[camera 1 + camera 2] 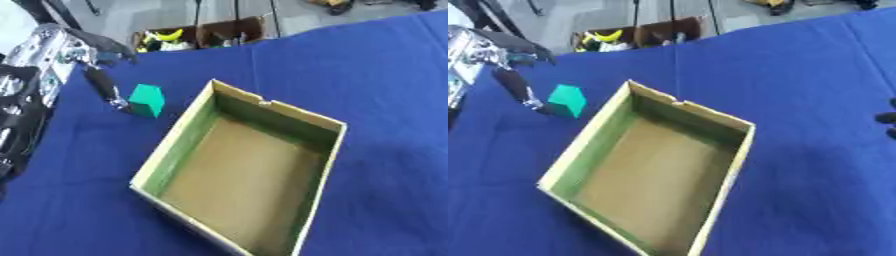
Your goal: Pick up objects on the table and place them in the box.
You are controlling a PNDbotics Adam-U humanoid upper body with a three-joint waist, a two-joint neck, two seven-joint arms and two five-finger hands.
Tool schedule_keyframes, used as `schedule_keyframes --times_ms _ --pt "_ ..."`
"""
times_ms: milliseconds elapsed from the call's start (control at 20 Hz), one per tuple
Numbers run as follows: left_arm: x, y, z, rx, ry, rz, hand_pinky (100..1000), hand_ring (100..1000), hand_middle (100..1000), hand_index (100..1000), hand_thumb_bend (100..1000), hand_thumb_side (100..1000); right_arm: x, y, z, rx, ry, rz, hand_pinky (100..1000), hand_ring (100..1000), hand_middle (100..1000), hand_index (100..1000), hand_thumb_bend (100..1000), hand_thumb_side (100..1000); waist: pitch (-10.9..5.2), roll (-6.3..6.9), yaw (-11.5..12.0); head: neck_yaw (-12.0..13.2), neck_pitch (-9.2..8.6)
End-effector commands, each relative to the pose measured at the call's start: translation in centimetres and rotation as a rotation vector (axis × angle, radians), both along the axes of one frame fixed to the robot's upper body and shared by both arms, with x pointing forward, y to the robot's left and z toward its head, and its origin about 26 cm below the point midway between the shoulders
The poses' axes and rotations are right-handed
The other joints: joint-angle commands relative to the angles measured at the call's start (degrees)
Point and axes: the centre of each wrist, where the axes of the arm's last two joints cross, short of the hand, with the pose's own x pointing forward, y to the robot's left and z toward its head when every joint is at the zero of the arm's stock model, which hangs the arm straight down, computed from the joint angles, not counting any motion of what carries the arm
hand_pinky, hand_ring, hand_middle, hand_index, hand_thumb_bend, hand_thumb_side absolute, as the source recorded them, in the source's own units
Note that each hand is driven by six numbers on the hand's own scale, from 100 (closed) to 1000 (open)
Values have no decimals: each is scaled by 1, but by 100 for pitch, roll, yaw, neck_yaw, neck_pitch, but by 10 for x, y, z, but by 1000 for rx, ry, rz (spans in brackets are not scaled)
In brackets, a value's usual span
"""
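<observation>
An open cardboard box (241, 172) is lying empty on the blue table (385, 90). Just beside its left wall, a green block (146, 100) is sitting on the cloth, with the left hand (103, 82) reaching down, one straight finger touching it. The right hand (888, 120) is barely showing at the right edge; its state cannot be told.

Left hand (103, 82) extended — right hand (888, 119) barely visible.

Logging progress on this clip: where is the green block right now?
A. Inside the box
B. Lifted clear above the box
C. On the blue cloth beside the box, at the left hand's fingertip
C: the green block sits on the cloth outside the box, with the left hand reaching it; the box holds nothing.
</observation>
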Motion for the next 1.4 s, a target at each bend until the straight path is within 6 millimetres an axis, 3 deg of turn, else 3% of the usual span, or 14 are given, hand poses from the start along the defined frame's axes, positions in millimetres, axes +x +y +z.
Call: schedule_keyframes --times_ms 50,250,1400 --pt "-7 9 16 77 29 -13 667 824 1000 1000 590 548 -3 -3 8 -14 -23 3 832 860 655 845 100 862 -111 -19 -2 -8 -54" --pt "-7 8 15 69 33 -27 644 808 1000 1000 490 537 -2 -2 9 -12 -24 4 832 859 653 845 100 859 -90 0 -29 23 -102" --pt "10 8 -18 -34 144 -21 595 769 989 1000 350 498 -2 0 13 2 -42 6 828 854 645 838 100 849 86 22 -164 157 -259"
